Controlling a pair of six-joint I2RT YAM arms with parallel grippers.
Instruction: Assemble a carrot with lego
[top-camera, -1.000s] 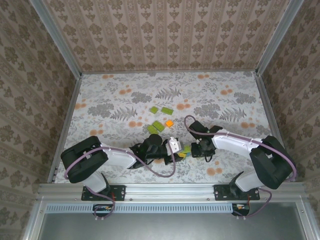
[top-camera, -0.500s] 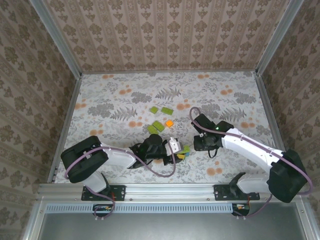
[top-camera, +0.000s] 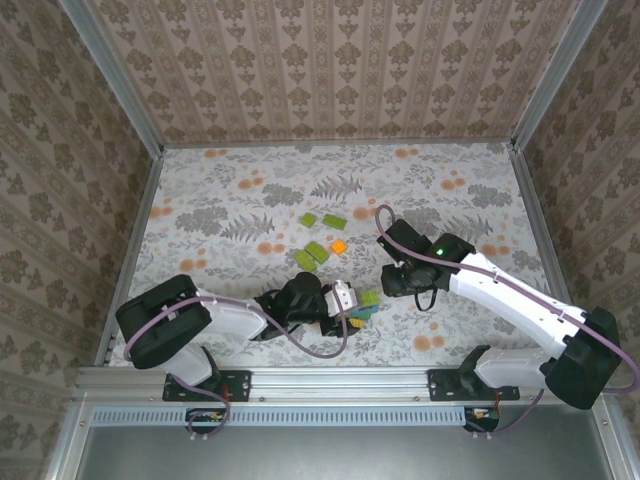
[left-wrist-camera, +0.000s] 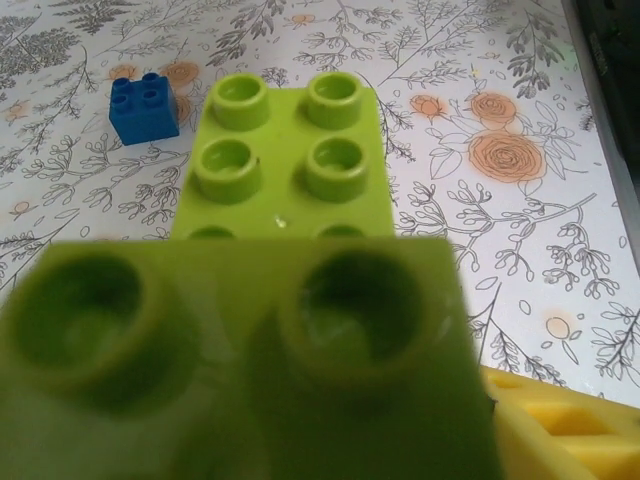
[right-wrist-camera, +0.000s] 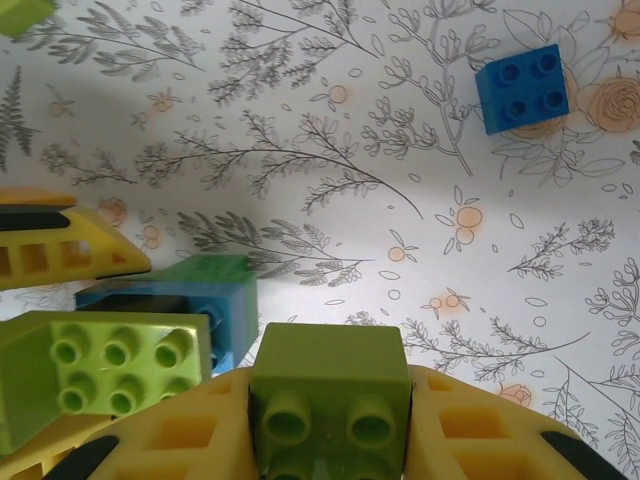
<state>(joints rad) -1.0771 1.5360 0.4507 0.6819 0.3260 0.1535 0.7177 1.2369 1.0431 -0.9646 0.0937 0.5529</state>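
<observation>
Right gripper (right-wrist-camera: 330, 400) pinches a green brick (right-wrist-camera: 328, 360) tight between its yellow fingers. Left gripper (top-camera: 348, 303) has a yellow finger (right-wrist-camera: 70, 255) on each side of the carrot (top-camera: 366, 303), which is light green bricks with some blue. I cannot tell if it is squeezing the carrot or loose. The carrot is at the near middle of the desk (top-camera: 230, 190), just beside the right gripper. One blue brick (right-wrist-camera: 522, 87) lies alone. More green bricks (top-camera: 333, 222) and an orange brick (top-camera: 339, 246) lie farther back.
</observation>
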